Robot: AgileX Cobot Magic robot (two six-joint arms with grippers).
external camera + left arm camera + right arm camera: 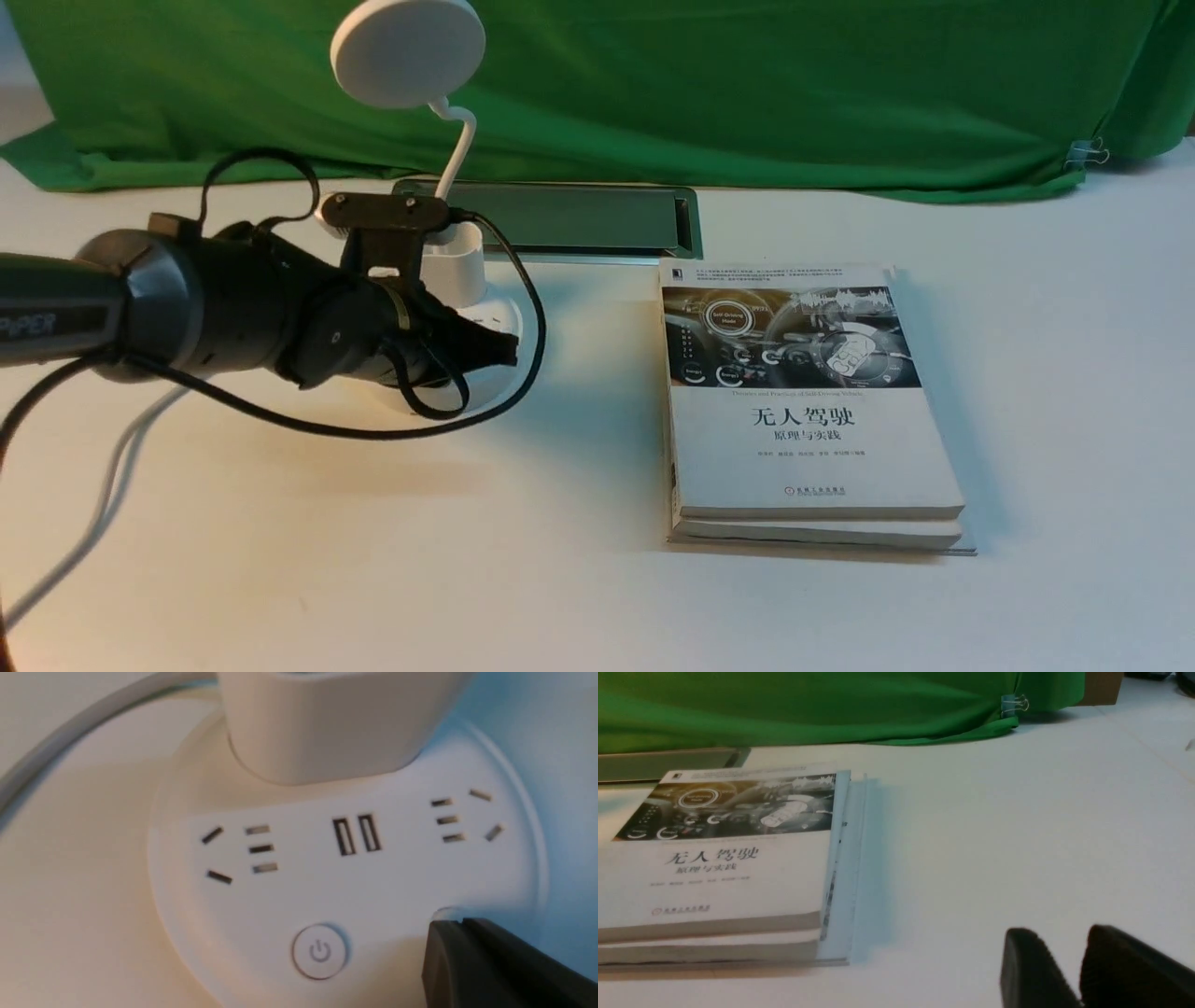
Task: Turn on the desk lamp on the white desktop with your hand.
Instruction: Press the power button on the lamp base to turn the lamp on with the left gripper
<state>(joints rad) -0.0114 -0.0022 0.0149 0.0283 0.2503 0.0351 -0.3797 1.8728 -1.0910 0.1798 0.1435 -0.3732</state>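
Jaws pressed together on my left gripper (pixel 455 935); power button (pixel 320 952) on the desk lamp (pixel 327 891) sits just beside my tip. Shift across, centre, press straight down.

Cannot see most of the desk lamp (pixel 408 47) base in front view, masked by left arm (pixel 233 313). Cannot read small print on the book (pixel 808 392) cover. Only get tips of left jaws and right jaws in wrist views, cropped by picture edges.
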